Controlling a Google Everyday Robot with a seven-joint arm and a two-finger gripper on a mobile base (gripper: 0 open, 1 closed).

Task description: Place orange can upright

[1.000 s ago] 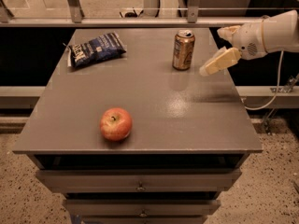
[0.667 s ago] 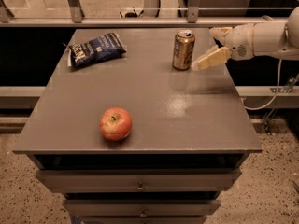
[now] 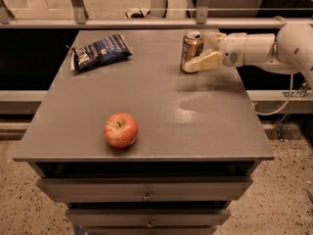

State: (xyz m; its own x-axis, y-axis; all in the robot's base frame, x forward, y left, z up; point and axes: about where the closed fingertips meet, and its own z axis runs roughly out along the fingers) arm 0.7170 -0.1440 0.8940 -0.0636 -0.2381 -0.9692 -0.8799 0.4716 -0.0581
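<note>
The orange can stands upright near the far right of the grey table, silver top and pull tab facing up. My gripper reaches in from the right on a white arm. It is open. One pale finger lies along the can's front right side at its lower part. The other finger is behind, near the can's top right. The can sits partly between them, and I cannot tell whether the fingers touch it.
A red-yellow apple sits near the table's front edge. A dark blue snack bag lies at the far left. Drawers are below the tabletop. A metal rail runs behind the table.
My gripper has moved left toward the can, from clear of its right side to having its fingers on either side of it. The can, apple and bag have not moved.
</note>
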